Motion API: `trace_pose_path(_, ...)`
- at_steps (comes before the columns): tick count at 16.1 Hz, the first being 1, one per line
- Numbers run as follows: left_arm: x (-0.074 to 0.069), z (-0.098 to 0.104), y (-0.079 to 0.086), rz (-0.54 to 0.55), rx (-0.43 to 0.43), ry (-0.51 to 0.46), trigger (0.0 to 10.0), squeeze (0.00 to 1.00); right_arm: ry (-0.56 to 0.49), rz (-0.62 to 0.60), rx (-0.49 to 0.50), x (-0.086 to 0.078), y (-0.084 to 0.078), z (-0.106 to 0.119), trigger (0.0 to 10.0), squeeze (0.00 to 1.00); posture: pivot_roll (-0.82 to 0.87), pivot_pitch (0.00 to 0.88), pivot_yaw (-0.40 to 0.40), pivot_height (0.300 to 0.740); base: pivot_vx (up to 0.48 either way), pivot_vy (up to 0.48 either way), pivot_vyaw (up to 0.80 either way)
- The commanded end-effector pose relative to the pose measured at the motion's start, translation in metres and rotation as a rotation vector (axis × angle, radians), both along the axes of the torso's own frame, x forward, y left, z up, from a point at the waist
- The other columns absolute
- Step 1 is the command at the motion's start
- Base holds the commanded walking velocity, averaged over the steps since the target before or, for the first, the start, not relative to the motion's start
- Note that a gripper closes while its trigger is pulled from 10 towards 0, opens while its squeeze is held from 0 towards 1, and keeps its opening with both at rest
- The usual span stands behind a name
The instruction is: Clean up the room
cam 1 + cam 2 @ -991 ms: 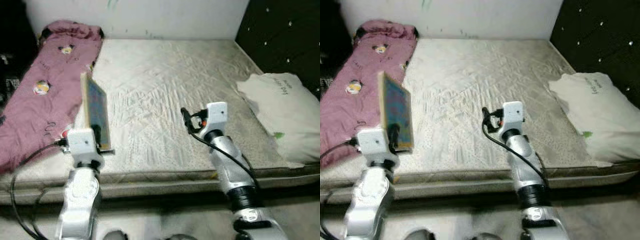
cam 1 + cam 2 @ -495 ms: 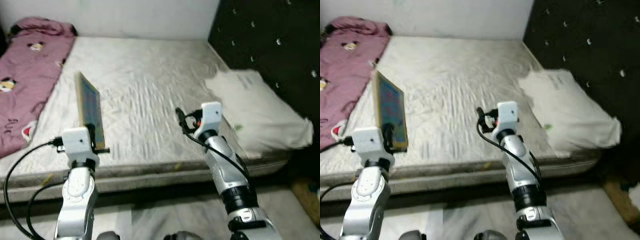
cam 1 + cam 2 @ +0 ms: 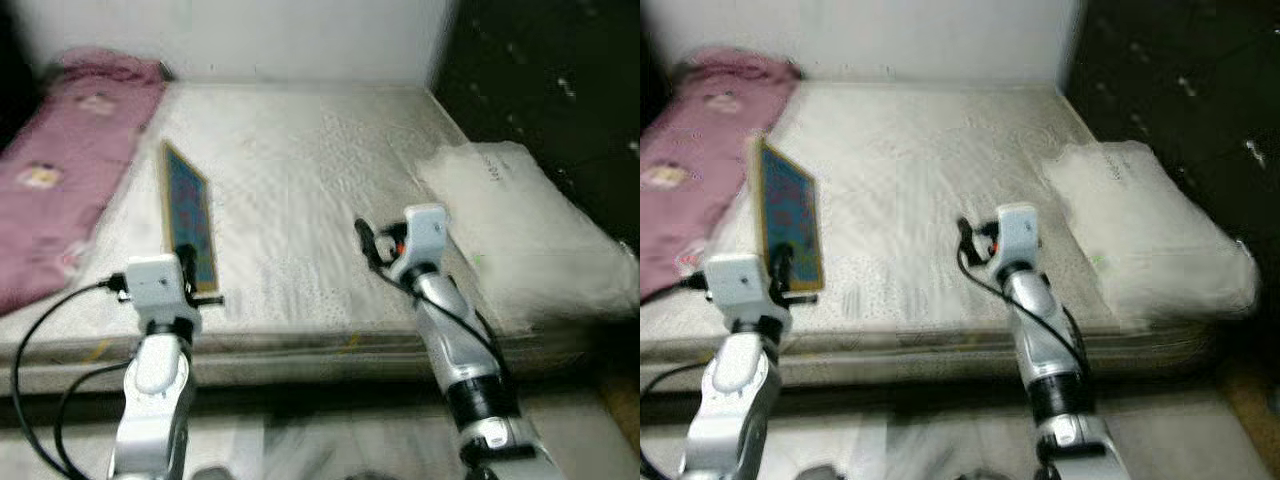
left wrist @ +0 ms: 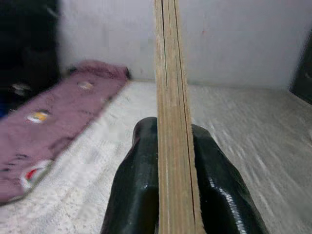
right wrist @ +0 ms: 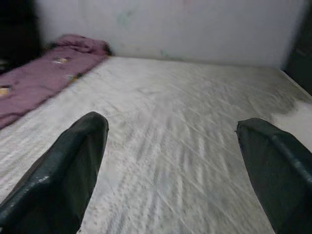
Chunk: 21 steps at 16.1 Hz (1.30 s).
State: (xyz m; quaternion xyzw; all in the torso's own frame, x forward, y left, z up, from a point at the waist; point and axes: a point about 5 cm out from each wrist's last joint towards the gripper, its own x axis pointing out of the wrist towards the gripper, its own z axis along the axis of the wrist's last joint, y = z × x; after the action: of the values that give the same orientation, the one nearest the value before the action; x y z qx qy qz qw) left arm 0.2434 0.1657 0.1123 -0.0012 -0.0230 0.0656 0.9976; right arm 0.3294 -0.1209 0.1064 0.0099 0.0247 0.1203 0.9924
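left gripper clamps the book upright over the bed; keep it pinched firm. right gripper is spread wide, holding nothing.

The mattress is off-white with a quilted diamond pattern. Along its left side lies a dusty pink blanket with small cartoon prints. At its right side sits a white pillow with printed lettering. The book over its left front has a tan edge and blue cover.
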Motion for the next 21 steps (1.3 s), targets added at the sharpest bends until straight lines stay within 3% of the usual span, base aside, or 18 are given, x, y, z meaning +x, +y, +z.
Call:
trace_pose_path(1,0.002,0.008,0.001,-0.002,0.005,-0.039,10.0,0.00,-0.012,0.004,0.005,0.002,0.000,0.004,10.0,0.00,-0.02,0.000,-0.053,0.740,0.416,0.000,0.00)
trace_pose_path(7,0.001,0.006,0.002,0.000,0.007,-0.037,10.0,0.00,-0.016,-0.012,0.004,-0.001,-0.004,0.003,10.0,0.00,-0.02,0.000,-0.055,0.740,0.388,0.000,0.00)
trace_pose_path(11,-0.005,-0.002,0.009,0.084,0.073,0.017,10.0,0.00,-0.015,-0.027,0.007,-0.002,-0.010,0.000,10.0,0.00,0.00,0.000,-0.044,0.740,0.000,0.000,0.00)
trace_pose_path(14,-0.014,-0.010,0.012,0.077,0.019,0.060,10.0,0.00,-0.006,-0.042,0.005,-0.005,-0.015,-0.005,10.0,0.00,0.01,0.000,-0.027,0.740,0.000,0.000,0.00)
trace_pose_path(16,-0.018,-0.015,0.017,0.093,0.067,0.052,10.0,0.00,0.019,-0.053,0.021,-0.006,-0.016,-0.010,10.0,0.00,0.01,0.000,-0.021,0.740,0.000,0.000,-0.74)
trace_pose_path(19,-0.018,-0.018,0.022,0.153,0.079,0.049,10.0,0.00,0.017,-0.052,0.029,-0.008,-0.008,-0.009,10.0,0.00,0.01,0.000,-0.028,0.740,0.000,0.000,-0.80)
trace_pose_path(21,-0.018,-0.017,0.019,0.131,0.076,0.056,10.0,0.00,0.020,-0.046,0.039,-0.010,-0.003,-0.010,10.0,0.00,0.01,0.000,-0.033,0.740,0.000,0.000,-0.80)
